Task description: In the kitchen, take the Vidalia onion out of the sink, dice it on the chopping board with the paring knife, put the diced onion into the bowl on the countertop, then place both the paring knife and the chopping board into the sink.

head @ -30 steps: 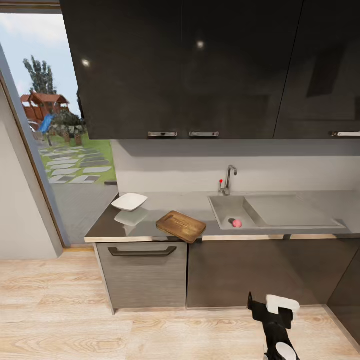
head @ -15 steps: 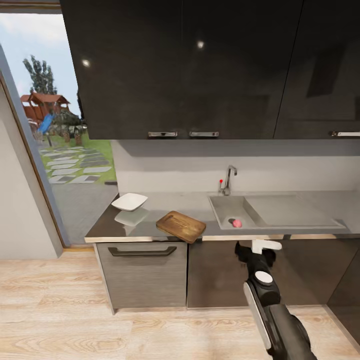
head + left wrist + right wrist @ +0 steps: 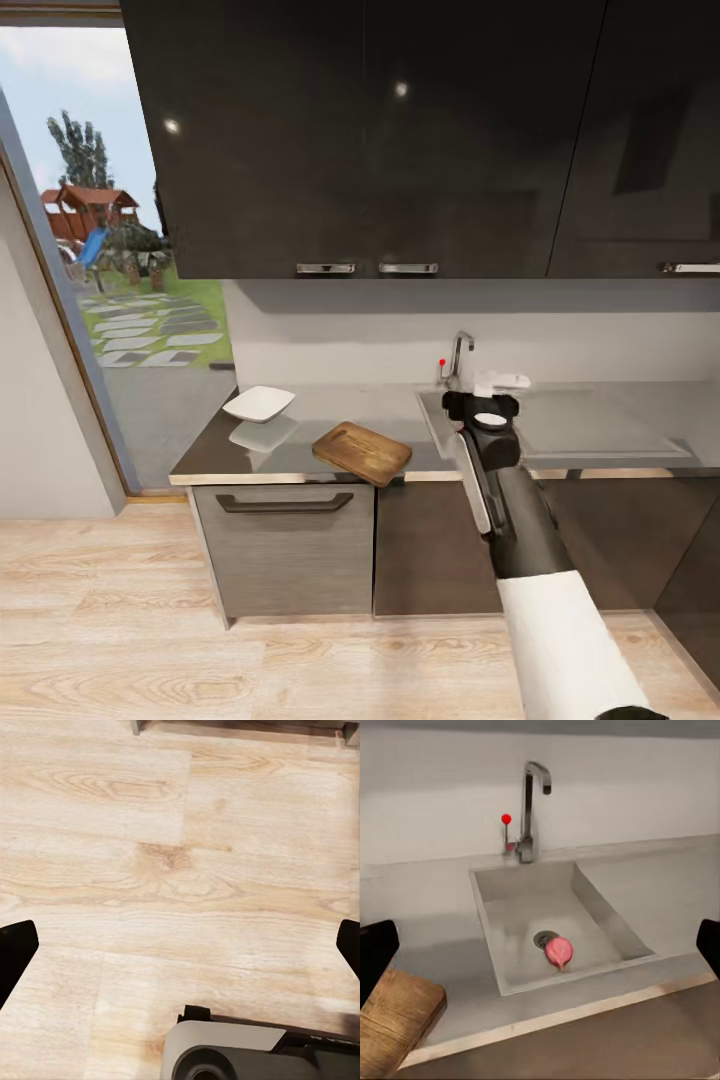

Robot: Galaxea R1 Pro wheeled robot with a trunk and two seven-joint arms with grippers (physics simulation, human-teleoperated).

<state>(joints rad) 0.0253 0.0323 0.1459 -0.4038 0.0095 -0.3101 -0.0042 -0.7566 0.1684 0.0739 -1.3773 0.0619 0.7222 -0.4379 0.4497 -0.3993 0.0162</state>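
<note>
With our right gripper [image 3: 484,392] spread wide above the sink [image 3: 607,916], we judge the onion [image 3: 559,951] round, firm and slippery, best pinched across its middle.

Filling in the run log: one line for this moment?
phase: reaching | right gripper: open, above sink | onion: in basin by drain | left gripper: open, over floor

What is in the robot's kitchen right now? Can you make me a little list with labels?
onion: pink Vidalia onion lying in the sink, beside the drain
tap: chrome tap with a red-tipped lever, behind the basin
chopping board: brown chopping board on the countertop, corner over the front edge
bowl: white bowl, on the countertop beyond the board
right gripper: right gripper open, raised towards the sink
left gripper: fingers apart, above the wood floor
</note>
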